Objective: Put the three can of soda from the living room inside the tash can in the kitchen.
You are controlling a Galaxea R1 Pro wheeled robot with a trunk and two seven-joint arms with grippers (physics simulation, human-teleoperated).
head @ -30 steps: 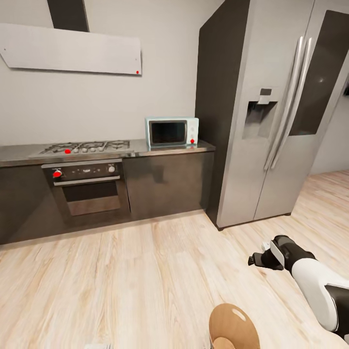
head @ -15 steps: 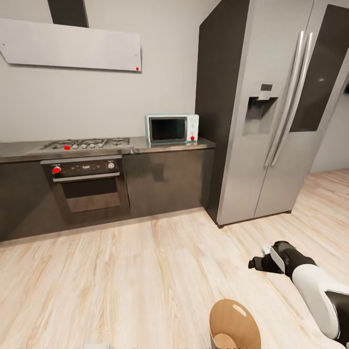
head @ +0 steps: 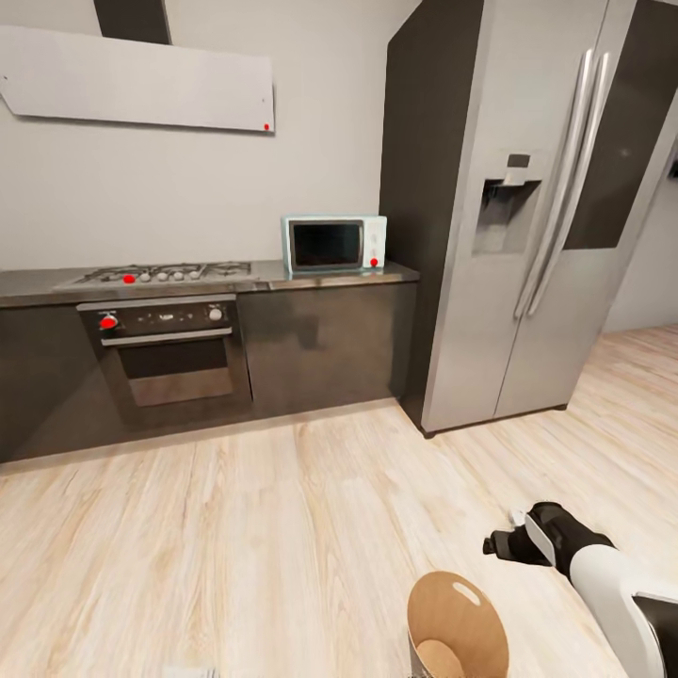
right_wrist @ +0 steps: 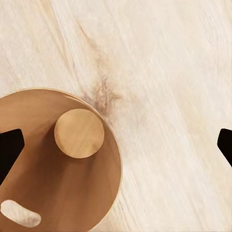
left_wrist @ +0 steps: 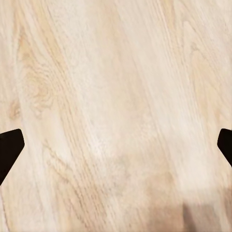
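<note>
The tash can (head: 457, 629) stands on the kitchen floor at the bottom of the head view, its brown-copper inside facing me. From above in the right wrist view the bin (right_wrist: 58, 169) shows a round bottom, an oval handle hole and nothing inside. My right gripper (head: 500, 544) hangs open just right of the bin's rim; its dark fingertips (right_wrist: 9, 150) are spread wide. My left gripper (left_wrist: 116, 150) is open over bare wood floor. The soda cans are out of view.
Dark grey cabinets (head: 325, 353) with a built-in oven (head: 169, 363), gas hob (head: 160, 274) and mint-green microwave (head: 334, 244) line the far wall. The tall steel fridge (head: 527, 217) stands to the right. Pale wood floor (head: 235, 546) stretches between me and the cabinets.
The head camera has shifted a little, so the kitchen sits slightly higher in the picture. My right arm has dropped lower, beside the bin's rim.
</note>
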